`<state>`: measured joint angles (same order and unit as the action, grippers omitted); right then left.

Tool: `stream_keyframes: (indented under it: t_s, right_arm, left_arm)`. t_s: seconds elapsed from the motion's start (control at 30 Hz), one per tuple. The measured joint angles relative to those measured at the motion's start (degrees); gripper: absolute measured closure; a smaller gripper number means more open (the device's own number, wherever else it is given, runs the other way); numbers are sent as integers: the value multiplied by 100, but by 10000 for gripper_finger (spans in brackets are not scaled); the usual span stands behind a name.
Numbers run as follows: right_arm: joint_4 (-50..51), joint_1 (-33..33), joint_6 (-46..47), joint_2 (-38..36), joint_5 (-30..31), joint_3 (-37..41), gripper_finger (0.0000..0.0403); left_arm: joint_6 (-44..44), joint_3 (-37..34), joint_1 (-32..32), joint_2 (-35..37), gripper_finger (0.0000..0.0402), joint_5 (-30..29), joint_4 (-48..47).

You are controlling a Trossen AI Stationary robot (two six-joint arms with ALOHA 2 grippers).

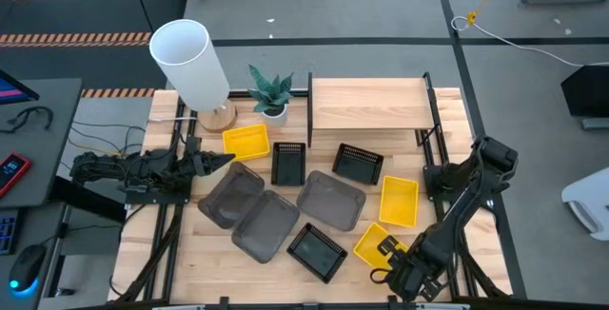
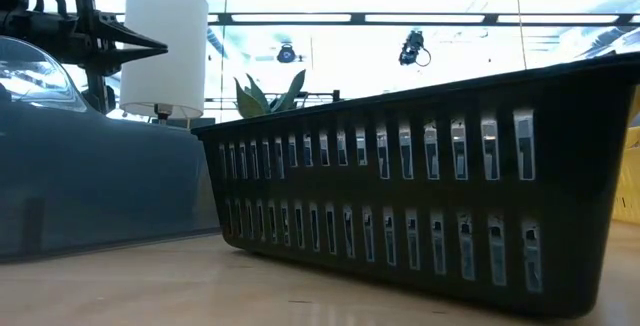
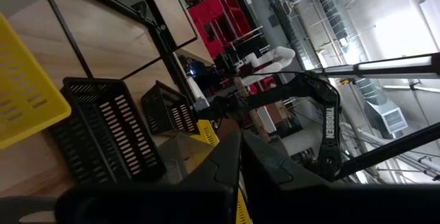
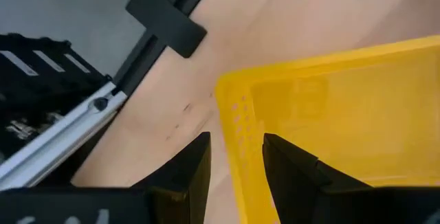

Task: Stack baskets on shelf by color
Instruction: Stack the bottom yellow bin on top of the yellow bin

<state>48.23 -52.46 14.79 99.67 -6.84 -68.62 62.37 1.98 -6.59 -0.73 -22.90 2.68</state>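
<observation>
Nine baskets lie flat on the tabletop in front of the light-wood shelf point(image 1: 366, 104): three yellow point(image 1: 246, 141) point(image 1: 399, 201) point(image 1: 366, 239), three black mesh point(image 1: 288, 163) point(image 1: 359, 163) point(image 1: 317, 251) and three smoky grey point(image 1: 231, 194) point(image 1: 266, 224) point(image 1: 331, 201). My right gripper point(image 1: 388, 250) point(image 4: 237, 165) points down, open, over the near-right yellow basket point(image 4: 344, 114). One finger stands outside its wall point(image 4: 234, 124) and one inside, with a gap on each side. My left gripper point(image 1: 226, 161) point(image 3: 238, 159) waits shut and level at the table's left, above the far-left grey basket.
A white cylindrical lamp point(image 1: 190, 63) and a small potted plant point(image 1: 273, 96) stand at the far left, beside the shelf. In the low view the near black mesh basket point(image 2: 420, 216) and a grey one point(image 2: 90, 186) fill the foreground. The table's near edge lies close behind my right gripper.
</observation>
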Motion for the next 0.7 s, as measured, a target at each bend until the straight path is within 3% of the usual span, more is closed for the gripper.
stream_keyframes:
  t_s: [0.37, 0.7]
  right_arm:
    - [-87, -38, -13, 350, 431, 20, 267]
    - [-95, -40, -96, 324, 461, 26, 295]
  left_arm:
    - [-2, 0, 0, 0, 384, 0, 4]
    - [0, 0, 0, 2, 378, 0, 9]
